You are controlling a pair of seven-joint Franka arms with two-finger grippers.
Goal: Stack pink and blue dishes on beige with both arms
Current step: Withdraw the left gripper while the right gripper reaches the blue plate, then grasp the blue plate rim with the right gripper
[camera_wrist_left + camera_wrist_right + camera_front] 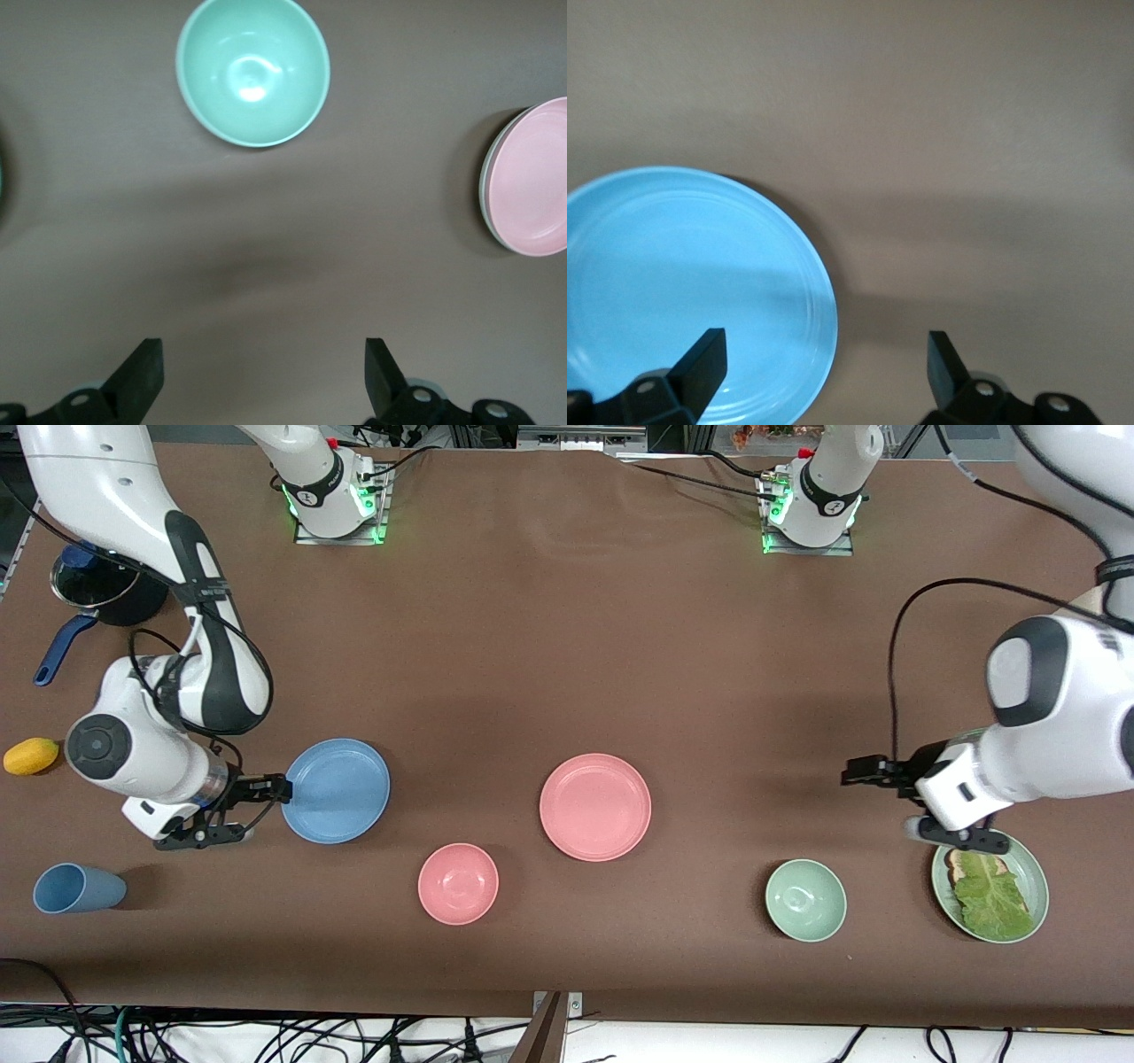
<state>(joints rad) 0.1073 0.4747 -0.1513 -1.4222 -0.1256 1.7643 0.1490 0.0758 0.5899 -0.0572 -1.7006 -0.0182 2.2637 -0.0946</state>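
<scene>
The blue plate lies toward the right arm's end of the table. My right gripper is open at its edge, one finger over the rim and the other over bare table. The pink plate sits mid-table on the beige plate, of which only a thin pale edge shows. My left gripper hangs open and empty over bare table toward the left arm's end, well apart from the pink plate.
A pink bowl and a green bowl stand nearer the front camera. A green plate with lettuce and bread lies beside the left gripper. A blue cup, a yellow fruit and a dark pot sit at the right arm's end.
</scene>
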